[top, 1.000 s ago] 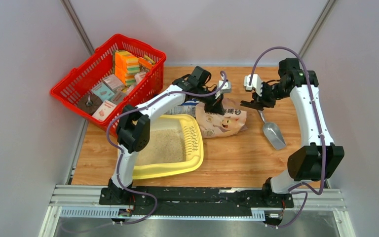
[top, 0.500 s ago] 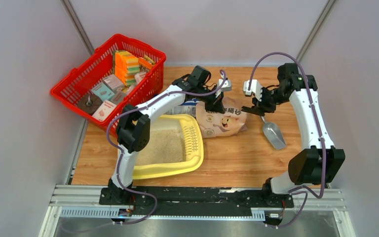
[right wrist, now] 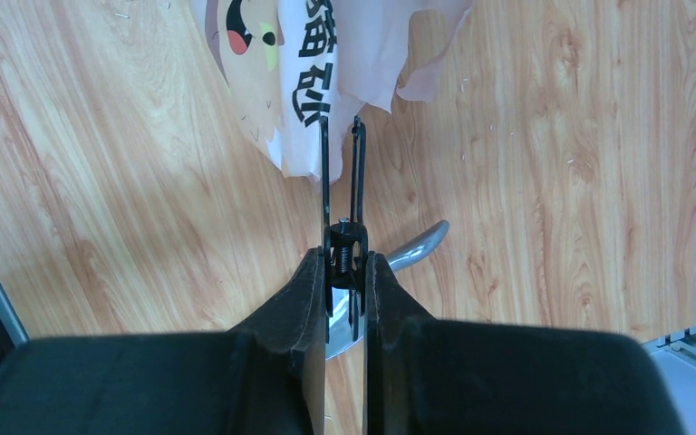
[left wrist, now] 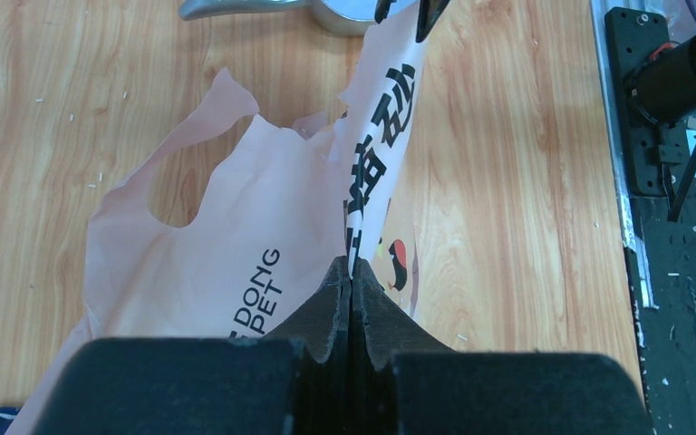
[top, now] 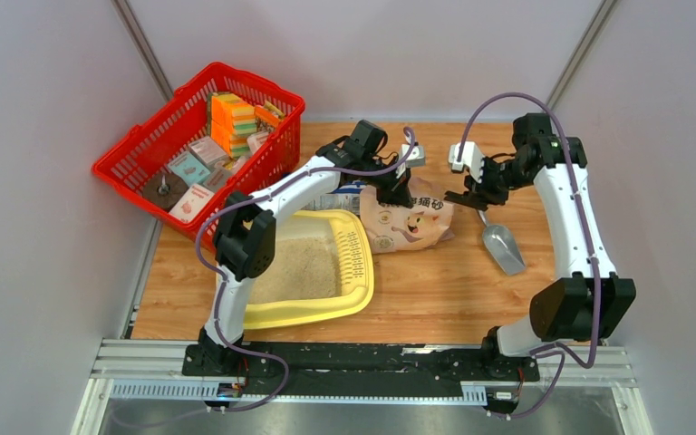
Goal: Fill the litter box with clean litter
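Where the left gripper point(left wrist: 352, 269) pinches it, the tan paper bag point(left wrist: 227, 227) creases.

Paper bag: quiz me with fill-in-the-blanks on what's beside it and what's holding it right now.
The metal scoop lies to the ____ of the paper bag.
The left gripper is shut on that ____.
The right gripper grips a thin ____ tool.
The yellow litter box already holds some ____.
Missing: right, bag, black, litter.

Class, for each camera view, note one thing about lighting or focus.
Top external: even, soft light, faint shadows. Left wrist: tan bag lettering sharp, left pincer base dark and featureless. Right wrist: table grain and held thin black tool crisp, right pincer base black silhouette.
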Controlling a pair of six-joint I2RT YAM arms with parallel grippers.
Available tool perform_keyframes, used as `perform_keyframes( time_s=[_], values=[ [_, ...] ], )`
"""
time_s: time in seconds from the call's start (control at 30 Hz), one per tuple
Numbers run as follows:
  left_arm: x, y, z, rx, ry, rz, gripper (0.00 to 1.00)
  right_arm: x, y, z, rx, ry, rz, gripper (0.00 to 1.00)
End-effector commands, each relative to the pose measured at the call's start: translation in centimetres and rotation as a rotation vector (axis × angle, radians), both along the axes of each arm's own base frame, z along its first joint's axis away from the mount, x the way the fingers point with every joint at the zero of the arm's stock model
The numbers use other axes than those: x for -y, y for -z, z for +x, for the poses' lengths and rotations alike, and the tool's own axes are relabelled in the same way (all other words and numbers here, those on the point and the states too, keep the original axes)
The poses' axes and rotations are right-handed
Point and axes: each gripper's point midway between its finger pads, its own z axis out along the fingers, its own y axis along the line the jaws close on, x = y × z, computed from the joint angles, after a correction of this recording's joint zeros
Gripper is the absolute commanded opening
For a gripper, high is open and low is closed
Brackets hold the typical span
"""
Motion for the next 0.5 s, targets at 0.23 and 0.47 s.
perform_keyframes(
  time_s=[0.23,0.47],
  values=[
    [1.1,-4.6,-0.1,0.065,0.031,-0.110,0.00,0.0,1.5,-9.6,-0.327,0.028,0.000,0.00],
    [1.3,-4.7,0.1,0.057,0.028,-0.121,0.00,0.1,0.8,-8.0,-0.275,0.043,-0.001,0.00]
  ],
)
